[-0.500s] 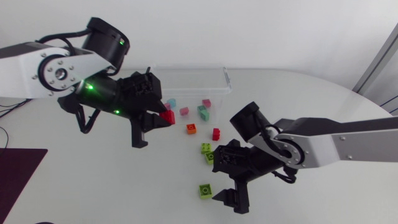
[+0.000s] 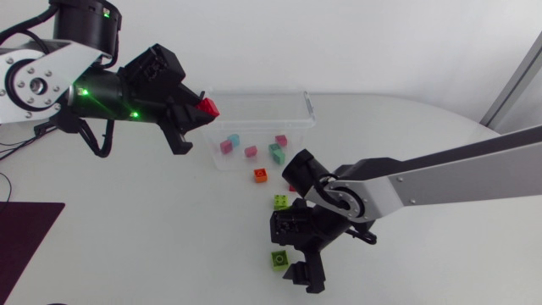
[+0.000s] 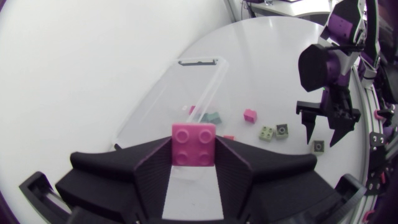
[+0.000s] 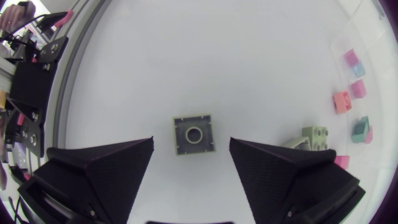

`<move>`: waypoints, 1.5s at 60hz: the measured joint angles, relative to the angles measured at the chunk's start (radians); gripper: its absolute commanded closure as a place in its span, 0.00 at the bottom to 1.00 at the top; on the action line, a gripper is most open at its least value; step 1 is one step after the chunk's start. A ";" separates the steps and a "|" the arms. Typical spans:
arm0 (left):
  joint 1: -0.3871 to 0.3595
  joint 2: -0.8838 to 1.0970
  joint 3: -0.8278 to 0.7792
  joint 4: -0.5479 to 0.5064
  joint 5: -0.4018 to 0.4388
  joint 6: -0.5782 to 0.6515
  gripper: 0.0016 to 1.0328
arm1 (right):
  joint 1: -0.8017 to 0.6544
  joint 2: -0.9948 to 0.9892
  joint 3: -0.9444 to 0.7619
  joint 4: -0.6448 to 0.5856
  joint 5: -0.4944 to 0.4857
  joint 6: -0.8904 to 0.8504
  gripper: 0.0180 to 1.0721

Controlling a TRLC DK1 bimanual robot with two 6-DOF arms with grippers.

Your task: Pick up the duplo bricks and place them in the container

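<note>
My left gripper is shut on a red duplo brick, held in the air at the near left corner of the clear container. In the left wrist view the brick sits clamped between both fingers, with the container ahead. My right gripper hangs open over a light green brick at the front of the table. In the right wrist view this brick lies flat on the table between the spread fingers, untouched. Several pink and teal bricks lie inside the container.
Loose on the table in front of the container are an orange brick, a red brick partly hidden by my right arm, and a green brick. A dark mat lies at the front left.
My left gripper has risen and swung back with the red brick to the container's corner. My right gripper has sunk slightly, over the green brick.
</note>
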 measured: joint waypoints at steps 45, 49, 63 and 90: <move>0.031 0.444 0.334 0.216 -0.104 -0.214 0.63 | -0.034 -0.107 0.000 -0.067 -0.011 0.001 0.89; 0.029 0.494 0.370 0.217 -0.121 -0.218 0.56 | -0.061 -0.153 -0.001 -0.086 -0.018 0.001 0.89; 0.016 0.616 0.484 0.187 -0.159 -0.222 0.13 | -0.178 -0.268 0.030 -0.150 -0.039 0.001 0.89; 0.027 0.478 0.306 0.216 -0.156 -0.228 0.05 | -0.291 -0.274 0.269 -0.126 -0.046 0.081 0.89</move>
